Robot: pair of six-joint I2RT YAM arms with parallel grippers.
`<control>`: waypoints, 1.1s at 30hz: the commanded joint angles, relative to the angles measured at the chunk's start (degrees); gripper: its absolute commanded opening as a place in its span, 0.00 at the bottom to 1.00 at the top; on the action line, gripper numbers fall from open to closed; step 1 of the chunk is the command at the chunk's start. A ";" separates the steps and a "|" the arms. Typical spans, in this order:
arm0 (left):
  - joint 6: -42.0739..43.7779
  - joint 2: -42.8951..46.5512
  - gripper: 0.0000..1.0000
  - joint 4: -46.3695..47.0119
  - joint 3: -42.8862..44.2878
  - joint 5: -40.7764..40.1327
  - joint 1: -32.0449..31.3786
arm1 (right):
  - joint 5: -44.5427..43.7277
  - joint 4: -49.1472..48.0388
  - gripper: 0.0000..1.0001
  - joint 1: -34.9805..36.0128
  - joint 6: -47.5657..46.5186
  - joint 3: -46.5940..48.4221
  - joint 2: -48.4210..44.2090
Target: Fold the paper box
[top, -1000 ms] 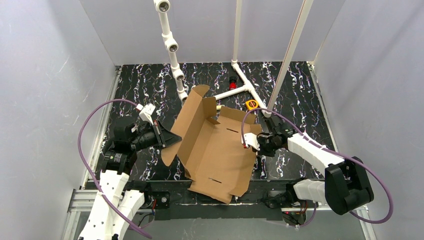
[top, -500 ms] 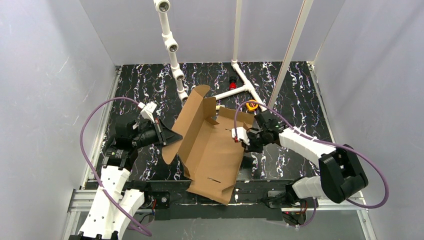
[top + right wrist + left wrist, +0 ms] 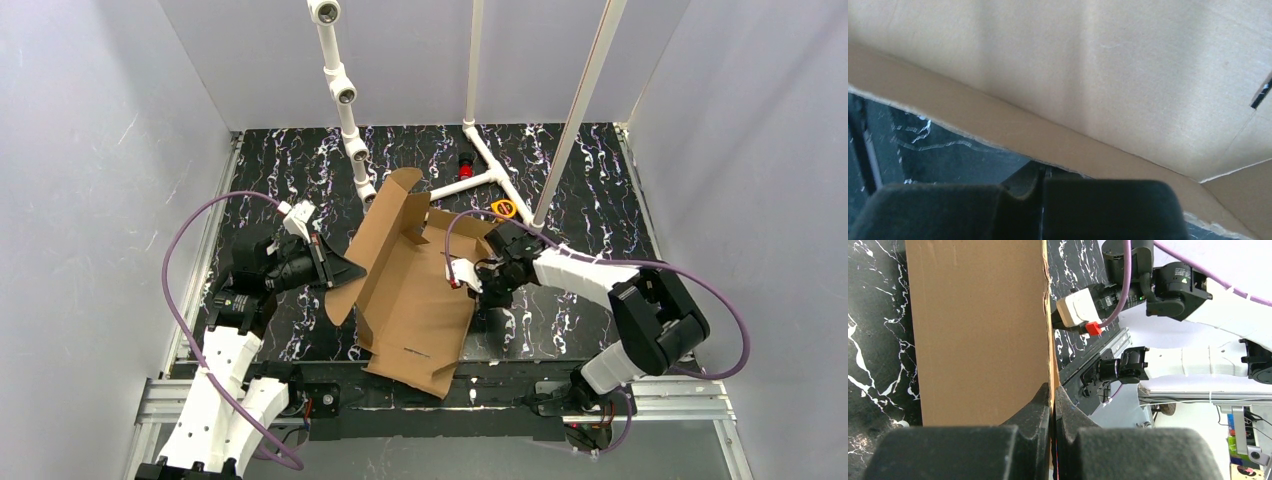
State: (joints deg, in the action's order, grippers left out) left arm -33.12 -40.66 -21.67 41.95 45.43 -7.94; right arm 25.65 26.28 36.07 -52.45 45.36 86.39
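The paper box [image 3: 410, 295] is a brown die-cut cardboard sheet lying partly folded across the middle of the table. Its left wall stands up and its right panel is tilted inward. My left gripper [image 3: 345, 272] is shut on the box's left flap edge; in the left wrist view the fingertips [image 3: 1044, 392] pinch the cardboard edge [image 3: 978, 330]. My right gripper [image 3: 484, 288] is shut with nothing between its fingers. It presses against the outside of the right panel [image 3: 1098, 75], with the closed tips [image 3: 1044, 172] just under the panel's lower edge.
A white pipe frame [image 3: 345, 100] rises at the back, with a T-piece [image 3: 490, 165] lying on the black marbled table [image 3: 280, 170]. A small red item [image 3: 466, 160] and a yellow item [image 3: 503, 208] lie behind the box. Grey walls close in both sides.
My right gripper has swept left, pushing the box's right panel up and inward, so the box looks narrower. The left gripper has kept its grip and barely moved.
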 commanded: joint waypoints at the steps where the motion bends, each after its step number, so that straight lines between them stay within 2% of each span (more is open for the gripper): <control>1: 2.58 -0.06 0.00 -0.91 2.58 0.52 0.21 | 3.35 15.09 0.01 -2.93 -10.30 5.67 -2.58; 6: 7.42 -1.57 0.00 -4.44 7.25 -0.61 0.21 | 9.50 31.40 0.01 -13.89 -21.98 10.38 -8.23; 9: 11.17 -3.11 0.00 -5.89 10.22 -0.14 0.21 | 11.83 32.62 0.05 -19.11 -21.35 12.67 -11.31; 12: 16.00 -4.90 0.00 -7.35 13.77 0.65 0.21 | 13.00 23.84 0.31 -19.98 -10.11 13.57 -14.24; 14: 20.41 -6.37 0.00 -8.84 16.43 0.75 0.21 | 13.01 14.79 0.53 -19.99 -1.11 13.42 -14.89; 15: 22.12 -7.06 0.00 -9.57 17.92 0.61 0.23 | 12.54 11.40 0.59 -19.99 2.11 13.70 -14.29; 20: 29.64 -10.92 0.00 -16.37 25.85 -1.68 0.13 | 5.11 7.37 0.66 -20.07 10.36 18.44 -8.75; 22: 30.44 -12.01 0.00 -17.25 27.22 -1.76 0.12 | 0.54 3.36 0.69 -20.69 13.82 17.05 -8.73; 27: 30.50 -13.12 0.00 -17.52 27.74 -1.82 0.12 | -3.88 -3.00 0.80 -22.54 17.91 11.37 -13.28; 30: 30.50 -13.03 0.00 -17.61 27.83 -2.04 0.12 | -7.41 -1.78 0.81 -23.93 19.30 10.32 -13.90; 33: 30.49 -12.86 0.00 -17.61 27.85 -1.87 0.13 | -6.85 0.71 0.81 -26.14 20.94 9.92 -13.47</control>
State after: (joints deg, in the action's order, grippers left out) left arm -4.23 -54.30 -39.00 67.99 42.85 -7.97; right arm 21.34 27.66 12.21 -35.73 55.92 73.87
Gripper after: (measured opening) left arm 0.013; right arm 0.810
